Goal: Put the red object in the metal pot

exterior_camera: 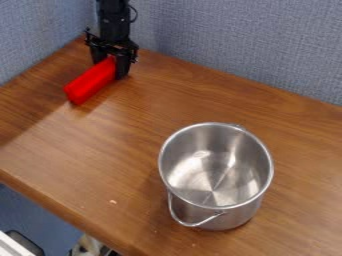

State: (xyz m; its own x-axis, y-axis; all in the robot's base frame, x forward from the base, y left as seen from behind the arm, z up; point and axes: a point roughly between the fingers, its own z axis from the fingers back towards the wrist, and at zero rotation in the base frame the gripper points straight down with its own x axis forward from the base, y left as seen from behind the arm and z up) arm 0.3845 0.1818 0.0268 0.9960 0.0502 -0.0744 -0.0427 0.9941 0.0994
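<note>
The smooth wooden table (94,140) spreads beneath me. The round, shiny steel metal pot (215,175) stands near its front edge. Far back, my black gripper (115,68) pinches the matte red object (92,81), jaws nearly together.

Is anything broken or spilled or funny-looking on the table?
Nothing stands out. The shiny round metal pot stands upright and empty near the wooden table's front edge, with no dents visible. The small red rectangular block lies at the far corner, its far end in the black gripper. Nothing is spilled.
</note>
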